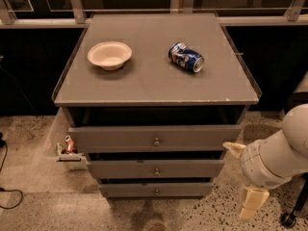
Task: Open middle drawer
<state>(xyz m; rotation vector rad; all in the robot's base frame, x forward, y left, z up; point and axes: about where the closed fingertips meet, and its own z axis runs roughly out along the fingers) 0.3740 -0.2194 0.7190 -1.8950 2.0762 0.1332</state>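
The pincer [244, 177] is held low at the right of the cabinet [231, 96], near the right end of the middle drawer [120, 169] but apart from it. It is fully open, and nothing is seen in its hold. The middle drawer is set second of three grey fronts, with a small round knob [156, 171] at its centre. On the bench [154, 83] above, a pale bowl [109, 55] is placed at the left, and a blue can [186, 57] is laid on its side at the right.

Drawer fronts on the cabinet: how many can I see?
3, stacked: upper drawer, middle drawer below it, lowest drawer near the floor. The gripper is right of them, low.
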